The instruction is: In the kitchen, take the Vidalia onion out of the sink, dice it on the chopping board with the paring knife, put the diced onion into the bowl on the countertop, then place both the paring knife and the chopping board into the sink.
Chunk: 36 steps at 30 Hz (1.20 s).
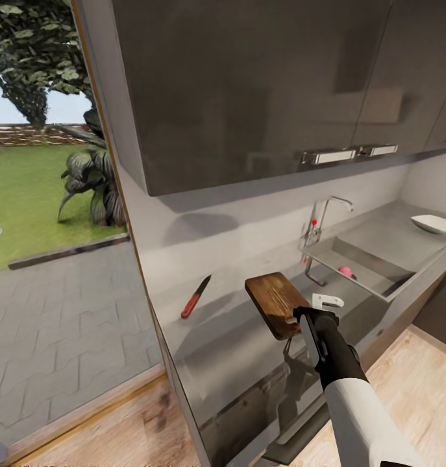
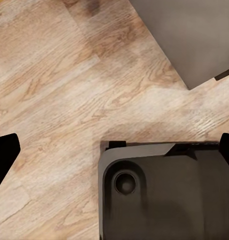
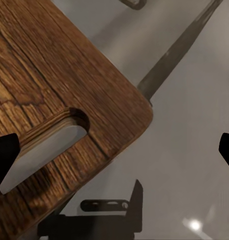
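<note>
Now | right hand [image 1: 321, 310] spread open over grained brown chopping board [image 1: 275, 302] | glossy grey countertop [image 1: 229, 337]

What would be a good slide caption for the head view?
Right gripper open beside the chopping board; paring knife on the countertop, Vidalia onion in the sink.

Paring knife on countertop [image 1: 248, 337] near chopping board [image 1: 274, 301]

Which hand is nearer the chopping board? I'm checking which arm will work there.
The right hand hovers at the chopping board's handle end. The left hand hangs over wood floor, away from the board.
</note>
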Motion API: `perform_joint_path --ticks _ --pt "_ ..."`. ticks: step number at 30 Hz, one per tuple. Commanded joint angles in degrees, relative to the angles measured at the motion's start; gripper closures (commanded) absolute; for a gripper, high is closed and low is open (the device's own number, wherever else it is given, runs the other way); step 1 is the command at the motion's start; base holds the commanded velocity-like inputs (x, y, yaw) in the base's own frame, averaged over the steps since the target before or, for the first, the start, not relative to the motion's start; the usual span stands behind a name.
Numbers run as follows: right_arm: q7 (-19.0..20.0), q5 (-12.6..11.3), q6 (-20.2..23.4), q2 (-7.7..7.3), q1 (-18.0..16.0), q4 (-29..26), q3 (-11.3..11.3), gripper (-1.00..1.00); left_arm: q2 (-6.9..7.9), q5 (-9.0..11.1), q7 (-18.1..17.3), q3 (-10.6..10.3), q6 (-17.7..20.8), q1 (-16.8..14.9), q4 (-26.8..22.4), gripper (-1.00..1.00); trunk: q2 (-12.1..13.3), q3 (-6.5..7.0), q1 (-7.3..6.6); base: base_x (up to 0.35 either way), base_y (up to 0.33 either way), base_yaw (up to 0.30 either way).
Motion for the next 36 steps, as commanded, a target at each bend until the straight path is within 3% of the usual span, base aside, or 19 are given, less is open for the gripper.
perform_joint_path --ticks 1,36 --pt "0.13 0.41 0.39 0.08 -0.05 -0.07 -0.13 -1.0 0.02 -0.01 -0.02 -0.07 -0.11 -0.01 -0.05 -1.0 -0.12 -0.19 0.03 0.0 0.0 0.0" --pt "0.1 0.41 0.39 0.2 -0.05 -0.07 -0.13 -1.0 0.02 -0.01 -0.02 -0.07 -0.11 -0.01 0.0 -1.0 -0.12 -2.66 0.03 0.023 0.01 0.0"
